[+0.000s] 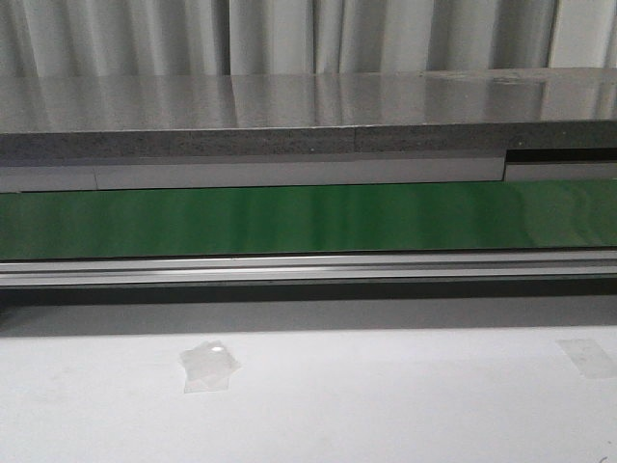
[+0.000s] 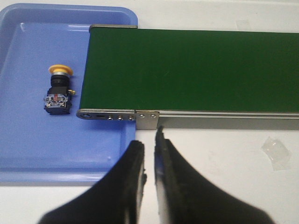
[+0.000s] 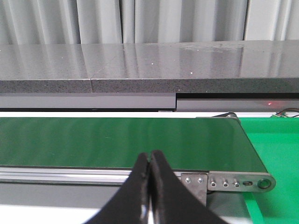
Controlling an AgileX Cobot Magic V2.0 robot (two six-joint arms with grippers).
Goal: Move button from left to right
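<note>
Both jaws sit nearly closed, empty: left gripper [image 2: 149,140], right gripper [image 3: 150,161]. One green conveyor belt [image 2: 196,70] spans the scene, one blue tray [image 2: 28,154] at its left end, one button [image 2: 59,90] lying in it. Small, rigid, probably light; grab the blocky black body, not the rounded yellow cap.

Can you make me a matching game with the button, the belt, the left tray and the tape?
Things:
1. button
2. belt
3. left tray
4. tape

Colours:
a. green
b. clear
c. yellow cap, black body
d. blue

Pairs: 1-c, 2-a, 3-d, 4-b
</note>
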